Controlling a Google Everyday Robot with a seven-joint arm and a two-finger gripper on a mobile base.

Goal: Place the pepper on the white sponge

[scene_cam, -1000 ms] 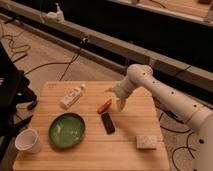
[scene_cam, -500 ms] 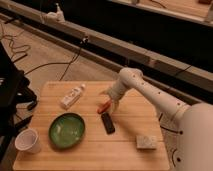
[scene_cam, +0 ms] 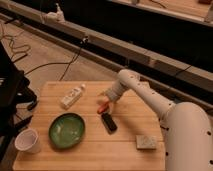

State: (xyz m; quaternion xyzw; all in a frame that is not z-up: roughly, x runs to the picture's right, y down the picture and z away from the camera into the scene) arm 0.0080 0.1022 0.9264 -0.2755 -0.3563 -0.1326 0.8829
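The pepper is a small slim red-orange piece lying on the wooden table, just behind the dark flat block. My gripper is right above the pepper, at its far right end, reaching in from the right on the white arm. The white sponge is a pale speckled pad on the table near the front right, well apart from the gripper and partly beside the arm's large white body.
A green bowl sits front left of the block. A white cup stands at the front left corner. A white bottle lies at the back left. The table's edges drop to a floor with cables.
The arm has swung left and lower across the table, bringing my gripper from right of the pepper to directly over it. The dark block has shifted slightly; the pepper and other objects have hardly moved.
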